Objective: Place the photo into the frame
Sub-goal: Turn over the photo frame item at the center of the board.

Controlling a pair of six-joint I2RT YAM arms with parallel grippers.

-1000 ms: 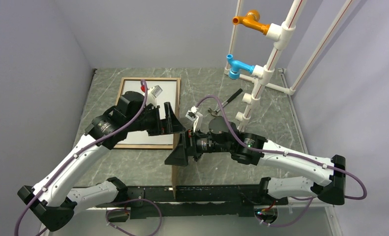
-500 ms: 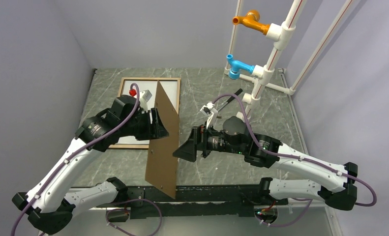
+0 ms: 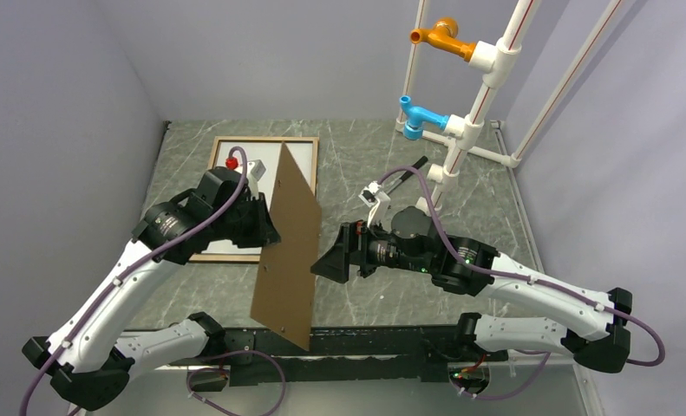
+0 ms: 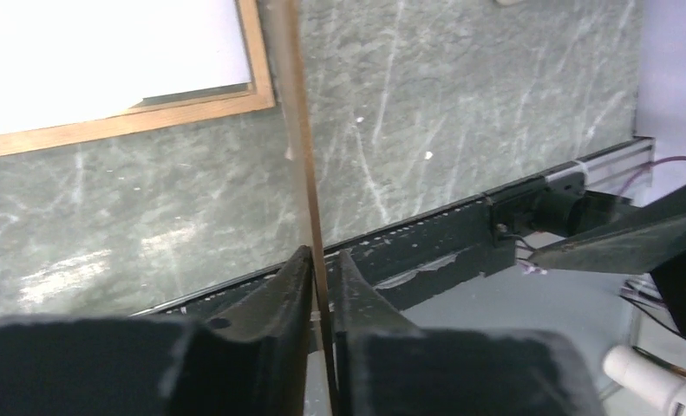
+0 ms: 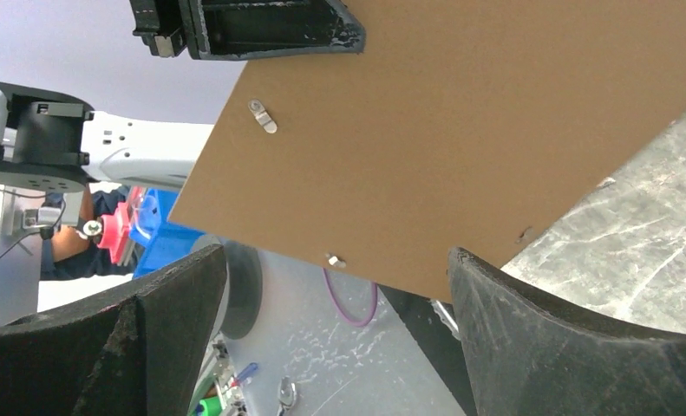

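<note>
On a grey-green marbled table (image 3: 365, 156) between plain grey walls, a large wood-railed rectangular frame (image 3: 270, 139) is laid flat at the left. A white sheet, the photo (image 3: 270, 152) (only its plain side shows), lies within the rails. Both are partly hidden by the left arm and by a solid brown backing board (image 3: 291, 251). This board is pinched edgewise, tilted upright, by the left gripper (image 4: 322, 260). Several metal clips (image 5: 262, 116) are counted on it. The right gripper (image 3: 320, 263) is held spread wide beside it, holding nothing. A white pipe rack (image 3: 469, 113) stands behind.
</note>
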